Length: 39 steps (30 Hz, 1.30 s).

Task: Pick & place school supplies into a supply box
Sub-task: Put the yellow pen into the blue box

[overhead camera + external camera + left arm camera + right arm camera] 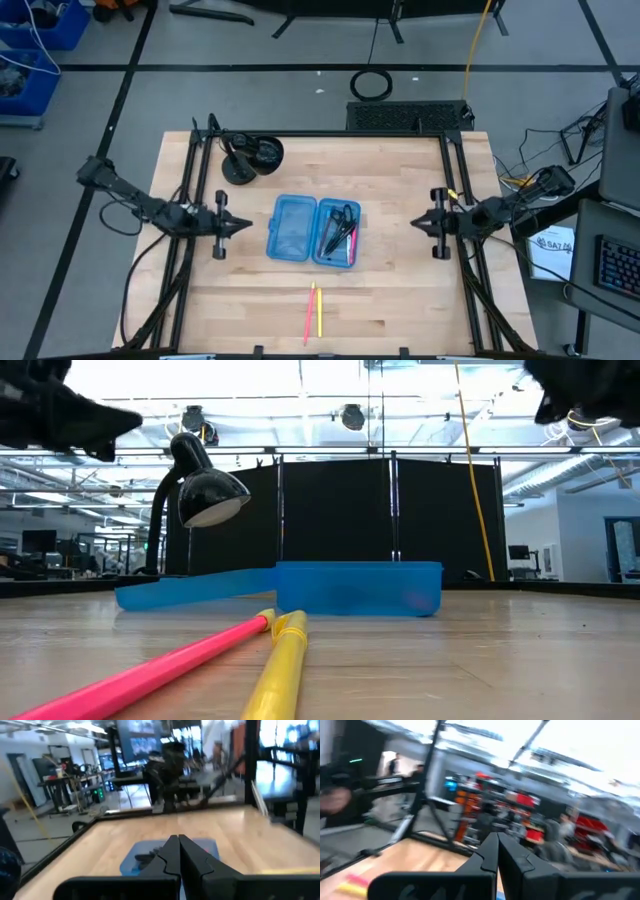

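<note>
Supply box [312, 230], the translucent light-blue hinged plastic case, already holds black-handled scissors [342, 216] and some pens, but a thin pink pen [310, 312] and yellow pen [319, 311] are still out on the wooden table [400, 290], while the left gripper [240, 226] and right gripper [418, 224] hang pinched closed and empty either side.

Scissors [343, 216] in supply box [291, 229]; pens [314, 310] before box

claw: we see the right claw [497, 851] with its two dark fingers pressed together, tips meeting, nothing between them
table: we see a strip of the wooden table [405, 855] past the claw
pens: we make out blurred pink and yellow ends [351, 884] on the table
room: blurred shelves and a dark frame post [432, 767] beyond
</note>
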{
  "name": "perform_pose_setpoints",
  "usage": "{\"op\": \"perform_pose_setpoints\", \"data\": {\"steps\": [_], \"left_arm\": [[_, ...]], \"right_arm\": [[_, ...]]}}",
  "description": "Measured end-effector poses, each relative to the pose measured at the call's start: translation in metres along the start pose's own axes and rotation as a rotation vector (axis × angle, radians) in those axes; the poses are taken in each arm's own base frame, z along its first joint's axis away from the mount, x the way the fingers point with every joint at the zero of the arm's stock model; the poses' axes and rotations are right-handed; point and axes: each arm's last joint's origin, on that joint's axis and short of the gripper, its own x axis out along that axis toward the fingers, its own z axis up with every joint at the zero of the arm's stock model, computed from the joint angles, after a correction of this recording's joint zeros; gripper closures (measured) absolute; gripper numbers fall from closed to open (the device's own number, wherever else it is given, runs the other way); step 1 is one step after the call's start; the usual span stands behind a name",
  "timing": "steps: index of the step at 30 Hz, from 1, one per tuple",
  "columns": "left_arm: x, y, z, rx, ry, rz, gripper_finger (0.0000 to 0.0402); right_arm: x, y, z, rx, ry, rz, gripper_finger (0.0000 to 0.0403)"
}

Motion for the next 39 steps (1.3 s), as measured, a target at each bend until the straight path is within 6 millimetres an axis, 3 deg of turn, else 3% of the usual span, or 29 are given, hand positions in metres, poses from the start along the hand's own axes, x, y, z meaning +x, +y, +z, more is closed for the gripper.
{"op": "perform_pose_setpoints", "data": {"steps": [10,13,18,24,26,33,39], "left_arm": [[0.000,0.004,-0.004,0.070,0.056,0.136,0.0393],[0.000,0.007,-0.001,0.099,0.034,0.180,0.0385],[0.001,0.011,0.003,0.119,0.005,0.220,0.0385],[0.003,0.016,0.000,0.093,0.027,0.264,0.0398],[0.004,0.017,-0.002,0.083,0.043,0.273,0.0395],[0.004,0.019,-0.015,0.035,0.152,0.286,0.0367],[0.003,0.019,-0.021,-0.057,0.189,0.292,0.0366]], "right_arm": [[0.004,0.002,-0.020,0.210,0.232,-0.199,0.0403],[0.009,0.008,-0.030,0.188,0.355,-0.193,0.0403],[0.059,0.017,0.005,0.183,0.426,-0.172,0.0403],[0.147,0.050,0.047,0.125,0.703,-0.079,0.0403],[0.171,0.063,0.052,0.131,0.831,-0.084,0.0403],[0.240,0.109,0.076,0.314,1.027,-0.151,0.0403],[0.297,0.146,0.093,0.529,0.934,-0.147,0.0403]]}}
